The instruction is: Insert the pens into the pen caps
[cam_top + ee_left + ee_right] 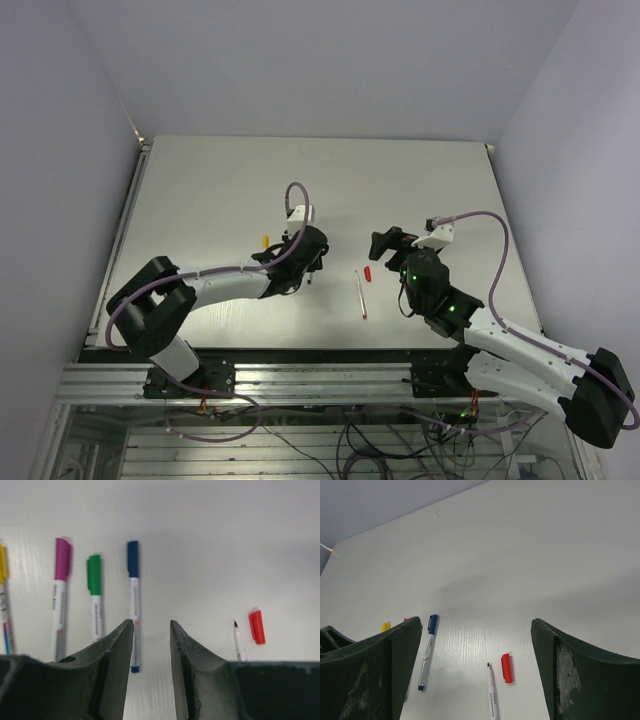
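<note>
Obs., both arms out over the table (220, 190). Your left gripper (151, 625) is partly open: the jaws stand a modest gap apart with nothing clamped between them. The blue-capped pen (133, 600) lies flat on the table under that gap. Its body runs behind the inner edge of the left-hand finger (117, 655) and its tail end shows in the gap. You cannot tell from the wrist view whether the finger touches it. To the left of it in that view lie three more pens, side by side and roughly parallel, each apart from its neighbour: green-capped pen (95, 600), purple-capped pen (59, 600), and a yellow-capped pen (2, 570) at the frame edge, mostly in view. Your right gripper (476, 625) is spread wide and holds nothing, hanging above the table. Framed between its fingers in the right wrist view lie the uncapped pen (492, 692), its dark tip bare, and the red cap (506, 668). The cap is just beside that tip, not on it and not touching. From overhead this pair lies between the two grippers, nearer the right one, with the cap by the far end of the pen. Count: four pens capped; one pen and one cap apart.
</note>
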